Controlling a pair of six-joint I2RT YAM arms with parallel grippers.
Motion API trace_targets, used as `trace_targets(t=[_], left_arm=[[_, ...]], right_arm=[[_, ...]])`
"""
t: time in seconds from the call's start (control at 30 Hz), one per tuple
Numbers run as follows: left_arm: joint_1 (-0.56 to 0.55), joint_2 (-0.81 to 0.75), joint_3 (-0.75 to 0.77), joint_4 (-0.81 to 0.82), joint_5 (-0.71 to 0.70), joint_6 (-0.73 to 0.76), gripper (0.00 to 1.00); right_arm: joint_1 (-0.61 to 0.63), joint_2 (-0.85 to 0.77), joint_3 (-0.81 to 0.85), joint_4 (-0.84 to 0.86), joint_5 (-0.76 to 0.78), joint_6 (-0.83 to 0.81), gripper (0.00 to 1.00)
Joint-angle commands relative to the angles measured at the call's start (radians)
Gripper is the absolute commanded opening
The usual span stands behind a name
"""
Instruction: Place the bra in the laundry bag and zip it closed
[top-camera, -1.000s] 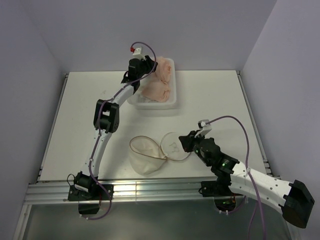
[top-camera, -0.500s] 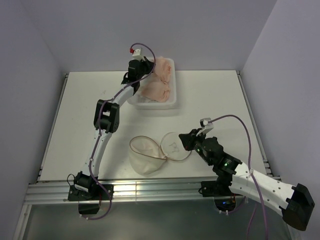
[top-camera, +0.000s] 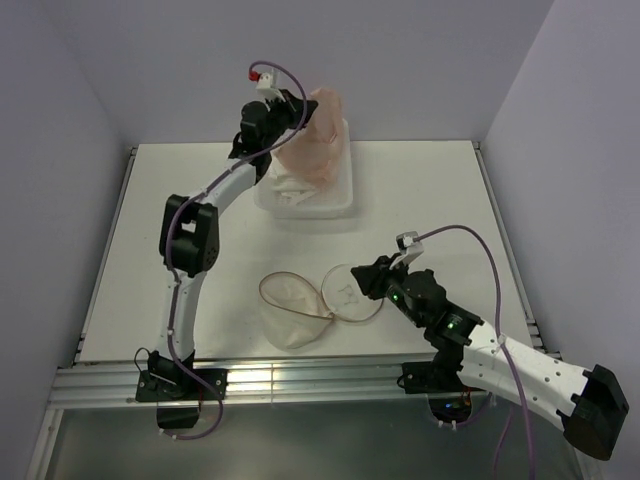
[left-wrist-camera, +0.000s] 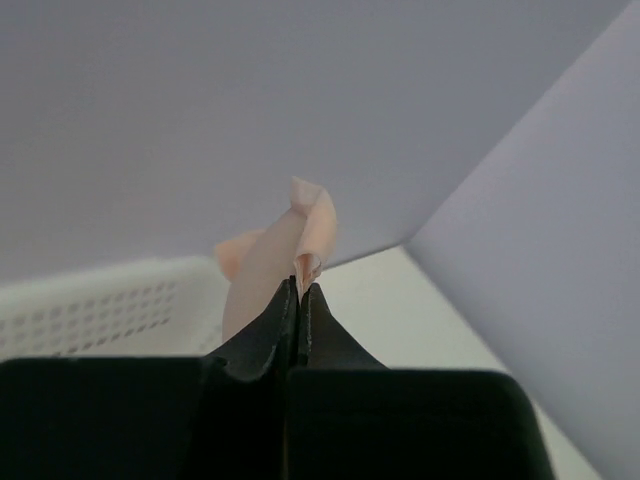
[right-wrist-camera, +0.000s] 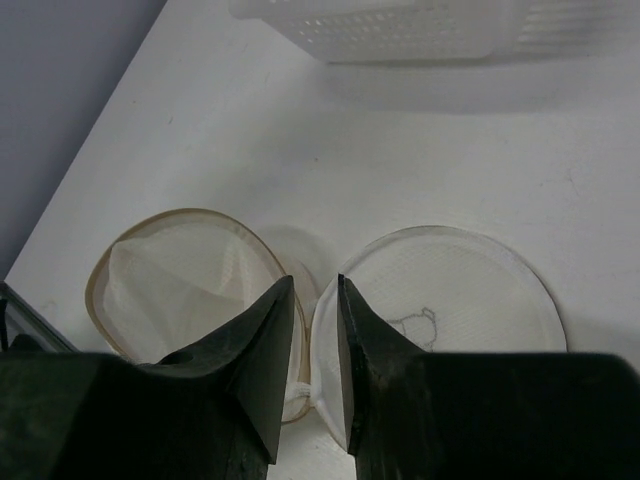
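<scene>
Looking down from above, two arms work one white table (top-camera: 450, 190). The left gripper (top-camera: 292, 108) is high over the single white perforated basket (top-camera: 305, 208) at the far edge, holding up one peach bra (top-camera: 318, 135) that hangs down into the basket. Paler fabric lies under it; how many pieces cannot be told. Near the front sits one laundry bag (top-camera: 292, 312), its round mouth open and its one circular lid (top-camera: 350, 295) flopped flat beside it. The right gripper (top-camera: 365, 282) hovers above the lid's right edge. In the left wrist view, the left gripper (left-wrist-camera: 299, 290) has its two jaws pressed together on a fold of the bra (left-wrist-camera: 275, 260), with the basket (left-wrist-camera: 100, 310) below. In the right wrist view, the right gripper (right-wrist-camera: 315, 290) shows two fingers a narrow gap apart with nothing between them, above the join of the laundry bag (right-wrist-camera: 180, 275) and its lid (right-wrist-camera: 450, 290), which carries one small dark mark; the basket (right-wrist-camera: 400, 30) lies beyond.
</scene>
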Motion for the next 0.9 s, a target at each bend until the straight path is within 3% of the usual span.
trace_targets(t=[0.0, 0.27, 0.53, 0.67, 0.87], left_arm=[[-0.011, -0.229, -0.077, 0.187, 0.070, -0.036, 0.00], [-0.014, -0.459, -0.295, 0.239, 0.110, -0.047, 0.00], [-0.032, -0.720, -0.505, 0.313, 0.156, -0.127, 0.00], [-0.049, -0.878, -0.758, 0.454, 0.173, -0.214, 0.00], [-0.106, -1.154, -1.065, 0.439, 0.136, -0.211, 0.00]], right_arm=[[-0.010, -0.003, 0.077, 0.050, -0.017, -0.014, 0.32], [-0.027, 0.015, 0.208, 0.079, -0.026, -0.078, 0.43], [-0.073, 0.069, 0.379, 0.068, -0.067, -0.153, 0.65], [-0.108, 0.095, 0.460, 0.077, -0.207, -0.202, 0.73], [-0.179, 0.140, 0.596, 0.016, -0.373, -0.288, 0.81]])
